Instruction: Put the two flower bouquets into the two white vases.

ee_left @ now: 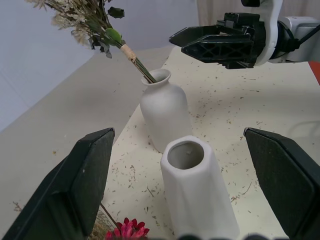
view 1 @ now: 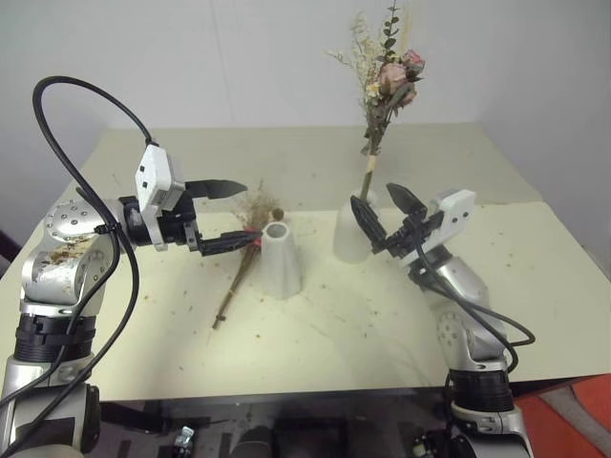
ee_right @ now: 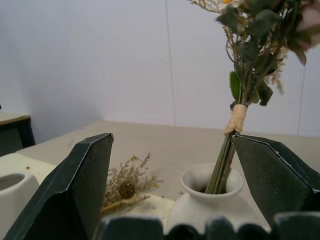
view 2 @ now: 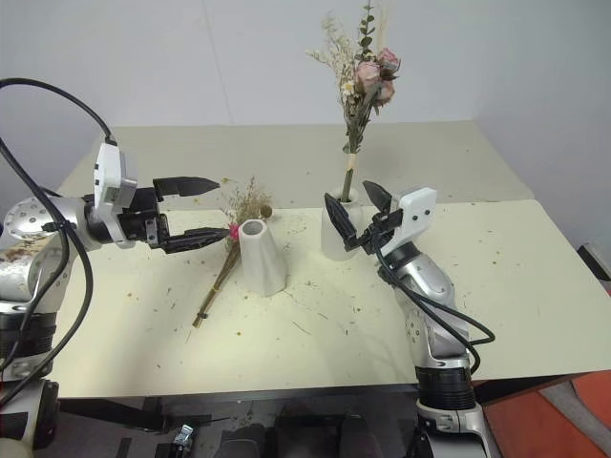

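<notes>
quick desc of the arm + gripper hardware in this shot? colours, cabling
Both arms are silver-grey metal with black joint bands. Each carries a white wrist housing and a gripper of two black tapered fingers: left gripper, right gripper. Thick black cables loop over the left arm and along the right forearm. A tan-brown patch marks the left arm's joint near the wrist.

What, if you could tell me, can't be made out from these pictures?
- Dry grass bunch: in the left eye view its head lies behind the cone vase and the left pincer, so whether the lower finger touches it is unclear.
- Rose bunch: blooms cut off by the right wrist view's top edge.
- Bottle vase: in the right wrist view its lower body is hidden behind the right pincer's base.
</notes>
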